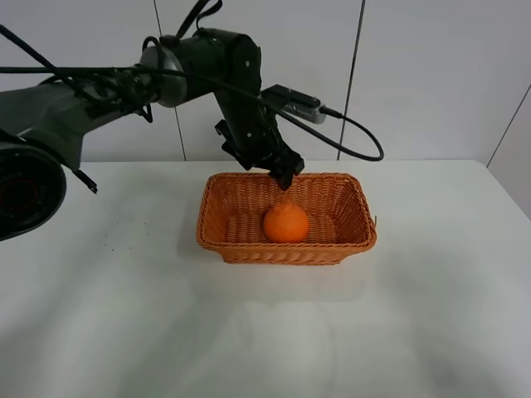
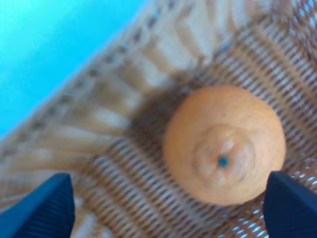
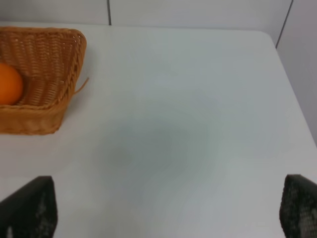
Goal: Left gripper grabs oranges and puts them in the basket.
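The orange [image 1: 286,222] lies on the floor of the wicker basket [image 1: 348,240], knob up. My left gripper [image 1: 284,176] hangs just above it at the basket's back rim, open and empty. In the left wrist view the orange [image 2: 225,144] sits between and below the two spread fingertips [image 2: 47,208], apart from both, on the basket weave [image 2: 124,124]. My right gripper [image 3: 166,218] is open and empty over bare table, right of the basket [image 3: 54,74]; the orange [image 3: 9,83] shows at that view's edge. The right arm is out of the exterior high view.
The white table [image 1: 124,315] stretches around the basket on all sides. A tiled wall [image 1: 415,75] stands behind it. The left arm's black cable [image 1: 357,137] loops above the basket's back right.
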{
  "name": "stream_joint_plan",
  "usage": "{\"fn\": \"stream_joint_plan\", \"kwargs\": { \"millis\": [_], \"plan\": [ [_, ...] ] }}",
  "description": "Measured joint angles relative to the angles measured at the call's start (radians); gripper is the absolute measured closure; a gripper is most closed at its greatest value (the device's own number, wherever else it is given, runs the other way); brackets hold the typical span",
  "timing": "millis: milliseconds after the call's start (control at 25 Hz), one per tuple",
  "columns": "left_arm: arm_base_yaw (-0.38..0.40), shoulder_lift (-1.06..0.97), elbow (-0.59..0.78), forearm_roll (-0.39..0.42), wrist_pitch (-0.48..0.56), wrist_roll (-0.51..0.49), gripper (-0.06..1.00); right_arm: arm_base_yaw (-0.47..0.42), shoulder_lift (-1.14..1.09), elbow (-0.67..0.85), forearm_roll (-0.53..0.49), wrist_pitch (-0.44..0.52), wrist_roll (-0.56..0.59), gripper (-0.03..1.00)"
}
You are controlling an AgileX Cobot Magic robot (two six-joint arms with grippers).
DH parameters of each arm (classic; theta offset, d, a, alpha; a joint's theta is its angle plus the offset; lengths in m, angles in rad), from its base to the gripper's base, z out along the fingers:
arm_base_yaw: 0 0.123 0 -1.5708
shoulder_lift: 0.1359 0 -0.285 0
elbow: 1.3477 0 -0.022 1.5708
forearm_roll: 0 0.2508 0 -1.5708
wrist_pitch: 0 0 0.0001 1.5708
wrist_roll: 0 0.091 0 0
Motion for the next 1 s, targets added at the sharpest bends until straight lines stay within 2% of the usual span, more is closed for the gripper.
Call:
{"fn": "stream_joint_plan", "kwargs": {
  "millis": [160, 320, 560, 800, 920, 1000],
  "plan": [
    [0.008, -0.088, -0.005, 0.073, 0.021, -0.014, 0.07, 0.0, 0.0, 0.0, 0.0, 0.0, 0.0, 0.27],
    [0.062, -0.168, -0.006, 0.085, 0.041, -0.018, 0.07, 0.0, 0.0, 0.0, 0.0, 0.0, 0.0, 0.27],
    [0.251, -0.259, -0.006, 0.161, 0.061, -0.018, 0.07, 0.0, 0.0, 0.0, 0.0, 0.0, 0.0, 0.27],
    [0.48, -0.323, -0.006, 0.168, 0.057, -0.001, 0.07, 0.0, 0.0, 0.0, 0.0, 0.0, 0.0, 0.27],
    [0.553, -0.333, 0.009, 0.166, 0.059, 0.013, 0.07, 0.0, 0.0, 0.0, 0.0, 0.0, 0.0, 0.27],
    [0.592, -0.335, 0.024, 0.136, 0.058, 0.017, 0.08, 0.0, 0.0, 0.0, 0.0, 0.0, 0.0, 0.27]
  ]
}}
